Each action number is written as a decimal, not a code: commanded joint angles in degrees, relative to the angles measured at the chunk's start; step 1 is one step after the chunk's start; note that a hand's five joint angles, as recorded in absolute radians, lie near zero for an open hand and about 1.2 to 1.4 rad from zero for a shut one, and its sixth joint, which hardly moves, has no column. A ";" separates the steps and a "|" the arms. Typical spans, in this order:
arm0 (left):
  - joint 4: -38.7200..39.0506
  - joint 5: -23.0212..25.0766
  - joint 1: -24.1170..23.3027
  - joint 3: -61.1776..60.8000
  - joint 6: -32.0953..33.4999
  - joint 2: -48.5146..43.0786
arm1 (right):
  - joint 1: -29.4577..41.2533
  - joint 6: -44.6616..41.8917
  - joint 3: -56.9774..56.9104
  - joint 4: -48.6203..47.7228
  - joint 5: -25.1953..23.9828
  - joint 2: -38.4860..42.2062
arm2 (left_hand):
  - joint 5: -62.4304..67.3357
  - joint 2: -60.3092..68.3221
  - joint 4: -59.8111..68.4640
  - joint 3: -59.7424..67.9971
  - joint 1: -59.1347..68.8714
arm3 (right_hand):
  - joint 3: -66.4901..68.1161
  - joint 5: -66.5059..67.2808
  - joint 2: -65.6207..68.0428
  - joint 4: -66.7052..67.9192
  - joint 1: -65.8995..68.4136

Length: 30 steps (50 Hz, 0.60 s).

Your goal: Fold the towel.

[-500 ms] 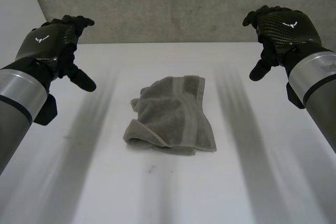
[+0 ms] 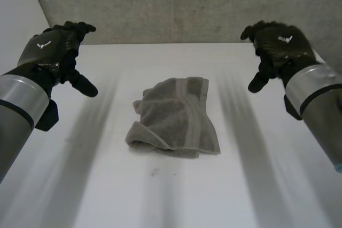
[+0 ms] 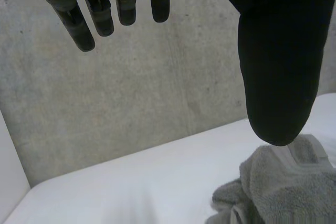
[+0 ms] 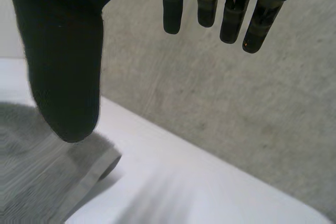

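Head view. Grey towel [image 2: 176,117] lying rumpled on the white table [image 2: 107,185], midway between the left and right edges and a little nearer the far edge than the near one. Banded hem along its right side, a rolled fold at its near left corner. Left hand [image 2: 52,46] raised in the air over the table's far left corner, well apart from the towel. Fingers loosely spread and slightly bent, thumb jutting out, nothing in its grasp. Right hand [image 2: 279,44] raised likewise over the far right corner, well apart from the towel. Fingers relaxed, thumb out, nothing held. Concrete wall [image 2: 176,4] standing behind the far edge.

Left wrist view. Fingers [image 3: 73,22] hanging straight, a wide empty gap between them and the thumb. Past the thumb tip, a crumpled part of the towel [image 3: 278,195] on the table [image 3: 121,192], untouched. Wall [image 3: 131,93] rising behind the table's far edge.

Right wrist view. Fingers [image 4: 226,9] straight and slack, thumb well apart from them, the hand empty. Beneath the thumb, the towel's banded edge [image 4: 47,177] flat on the table [image 4: 184,192], clear of the hand. Wall [image 4: 236,103] beyond.
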 commanded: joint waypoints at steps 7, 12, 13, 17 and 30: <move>5.62 0.34 2.35 -7.27 0.35 -3.64 | 8.36 10.59 1.00 -0.37 -4.00 16.75 | 0.49 2.34 2.32 2.34 1.91 | -1.37 -2.26 -2.46 -2.04 -2.89; 7.55 2.35 4.90 -10.17 0.35 -4.61 | 10.64 18.06 -1.20 -0.81 -9.35 22.56 | 0.50 2.35 2.33 2.35 1.92 | 0.99 0.10 -0.09 0.32 -0.52; 7.82 3.84 5.60 -10.97 0.27 -4.69 | 11.26 20.09 -1.64 -1.25 -10.33 23.88 | 0.50 2.35 2.33 2.35 1.92 | 1.16 0.27 0.08 0.49 -0.35; 7.91 7.46 7.10 -12.20 0.18 -4.70 | 12.23 23.27 -2.61 -3.45 -10.78 26.09 | 0.84 2.68 2.67 2.69 2.25 | 5.03 4.14 3.95 4.36 3.52; 7.82 12.64 10.53 -14.14 -0.35 -4.70 | 15.66 24.42 -8.06 -12.24 -10.25 33.91 | 0.84 2.68 2.67 2.69 2.25 | 13.44 12.55 12.36 12.77 11.93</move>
